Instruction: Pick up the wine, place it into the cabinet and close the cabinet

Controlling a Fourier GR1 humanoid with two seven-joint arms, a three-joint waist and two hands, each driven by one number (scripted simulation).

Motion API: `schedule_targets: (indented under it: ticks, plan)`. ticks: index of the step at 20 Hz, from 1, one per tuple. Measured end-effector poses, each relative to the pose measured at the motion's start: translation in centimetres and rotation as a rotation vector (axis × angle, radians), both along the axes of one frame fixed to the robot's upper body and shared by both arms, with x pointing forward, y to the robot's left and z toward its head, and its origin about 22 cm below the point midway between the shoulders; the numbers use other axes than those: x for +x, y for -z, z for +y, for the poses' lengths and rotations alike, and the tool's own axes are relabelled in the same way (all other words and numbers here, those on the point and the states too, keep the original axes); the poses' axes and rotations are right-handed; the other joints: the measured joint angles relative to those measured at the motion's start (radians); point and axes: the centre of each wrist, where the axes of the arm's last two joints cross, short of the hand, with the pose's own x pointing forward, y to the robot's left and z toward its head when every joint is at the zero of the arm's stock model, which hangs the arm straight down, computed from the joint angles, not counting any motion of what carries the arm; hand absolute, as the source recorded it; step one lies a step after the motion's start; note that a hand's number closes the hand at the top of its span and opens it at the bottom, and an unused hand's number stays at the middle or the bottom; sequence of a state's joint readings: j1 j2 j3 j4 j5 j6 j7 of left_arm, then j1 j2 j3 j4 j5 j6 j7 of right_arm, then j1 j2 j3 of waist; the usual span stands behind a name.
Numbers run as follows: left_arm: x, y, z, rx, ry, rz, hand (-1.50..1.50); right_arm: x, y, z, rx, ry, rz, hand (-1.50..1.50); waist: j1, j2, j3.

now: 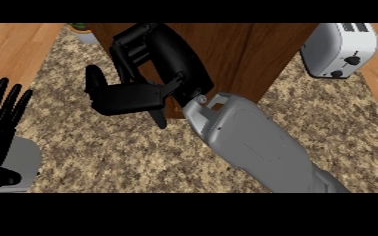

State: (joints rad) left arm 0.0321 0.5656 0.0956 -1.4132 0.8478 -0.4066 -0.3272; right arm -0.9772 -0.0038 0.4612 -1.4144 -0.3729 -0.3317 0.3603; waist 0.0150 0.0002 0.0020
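Reaching to upper centre, the right hand lies fingers curled against the brown cabinet; no wine shows.

Left hand rests spread at the left edge.

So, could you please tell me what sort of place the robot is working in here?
Most likely a kitchen: a speckled stone-look counter carries a silver toaster at the right, and a brown wooden cabinet stands at the back, where the right hand is.
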Motion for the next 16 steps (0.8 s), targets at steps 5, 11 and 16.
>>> schedule_targets:
  ticks: [5,11,16]
  plan:
    - [0.2,0.3,0.0,0.0,0.016,-0.01,-1.5,2.0,1.2,-0.9,-0.005,-0.023,-0.022,1.5,0.0,-0.014,-0.001]
    - [0.7,0.3,-0.1,-0.01,0.026,-0.011,-1.5,3.2,1.9,-1.3,-0.025,-0.055,-0.056,1.5,0.005,-0.027,-0.007]
    - [1.0,0.1,-0.3,-0.014,0.036,-0.022,-1.5,4.0,2.4,-2.1,-0.038,-0.095,-0.098,1.5,0.014,-0.034,-0.014]
